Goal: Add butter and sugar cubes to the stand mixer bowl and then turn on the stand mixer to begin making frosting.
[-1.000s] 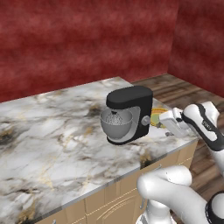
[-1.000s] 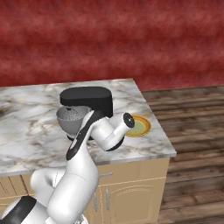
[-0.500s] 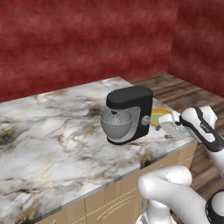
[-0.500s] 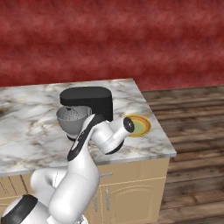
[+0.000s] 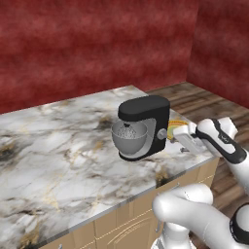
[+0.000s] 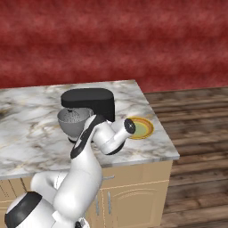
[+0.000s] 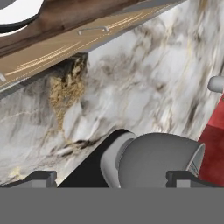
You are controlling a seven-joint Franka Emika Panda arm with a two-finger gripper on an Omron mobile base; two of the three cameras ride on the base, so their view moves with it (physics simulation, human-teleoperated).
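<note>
Hand view: hand (image 7: pixel 111 177) spread open, empty, beside stand mixer | base views: yellow-rimmed plate (image 6: pixel 141 128) near bench (image 5: pixel 58 146) corner | red walls

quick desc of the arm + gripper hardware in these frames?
Glossy white rounded arm links with black bands at the joints and a black stripe along the forearm. The gripper has two small dark grey blocky fingertips. No cables visible.

Marble counter (image 5: pixel 58 146), yellow-rimmed plate (image 6: pixel 143 128), wooden cabinets (image 6: pixel 133 196), red wall (image 5: pixel 73 44)

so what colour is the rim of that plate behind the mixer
Yellow; the plate shows best in the right base view.
</note>
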